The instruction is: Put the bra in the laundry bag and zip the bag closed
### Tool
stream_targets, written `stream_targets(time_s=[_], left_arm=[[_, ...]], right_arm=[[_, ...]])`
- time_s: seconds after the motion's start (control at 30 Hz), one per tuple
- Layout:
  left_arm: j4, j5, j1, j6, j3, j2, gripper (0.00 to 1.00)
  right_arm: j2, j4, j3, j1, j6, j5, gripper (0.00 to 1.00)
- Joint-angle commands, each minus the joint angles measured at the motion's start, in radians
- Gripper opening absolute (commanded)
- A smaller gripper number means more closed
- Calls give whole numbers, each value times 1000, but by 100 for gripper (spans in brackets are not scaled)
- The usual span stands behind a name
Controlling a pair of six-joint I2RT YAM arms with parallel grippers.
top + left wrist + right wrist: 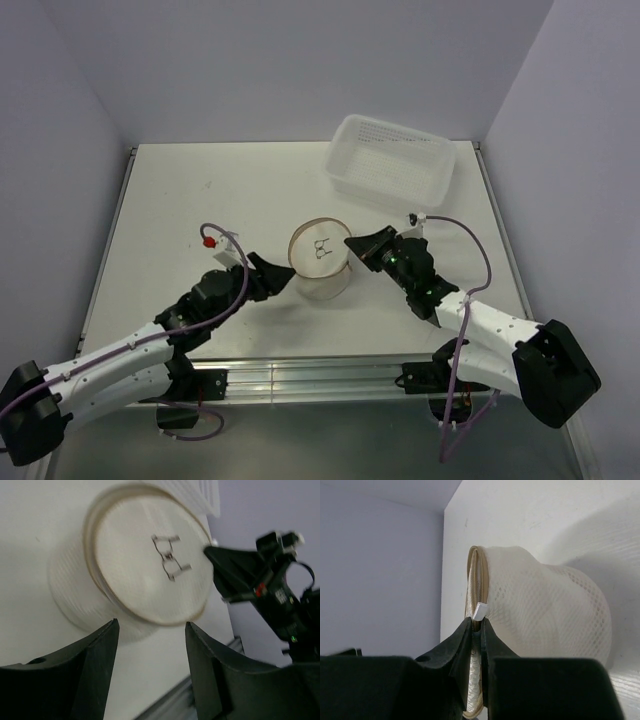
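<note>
Locate the laundry bag [320, 262] at the middle of the tabletop [200, 200], tipped so that its disc lid and dark icon [170, 557] face up and toward the left arm; note that the right gripper [476, 625] is closed, pinching the beige zip rim beside a small white tab [480, 611]; observe that the left gripper [151, 625] stands open just beside the bag's left wall, its fingers apart and clear of the mesh; the bra cannot be made out through the mesh in any view; the white perforated basket [390, 160] sits at the far right corner, well apart from the bag
</note>
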Motion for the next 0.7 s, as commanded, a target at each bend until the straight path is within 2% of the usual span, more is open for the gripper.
stream_targets(time_s=[0.0, 0.17, 0.3, 0.47, 0.57, 0.67], left_arm=[[-41, -37, -133, -185, -42, -61, 61], [114, -100, -268, -266, -108, -34, 64], [269, -98, -277, -246, -91, 95, 73], [382, -138, -277, -227, -76, 201, 76], [396, -150, -276, -212, -47, 259, 75], [410, -176, -274, -210, -36, 287, 70]], right_arm=[[18, 70, -9, 43, 68, 139, 0], [15, 101, -45, 94, 110, 182, 0], [-8, 101, -63, 132, 120, 196, 0], [-47, 74, -91, 157, 113, 203, 0], [-70, 84, -117, 163, 122, 197, 0], [-89, 68, -123, 178, 113, 203, 0]])
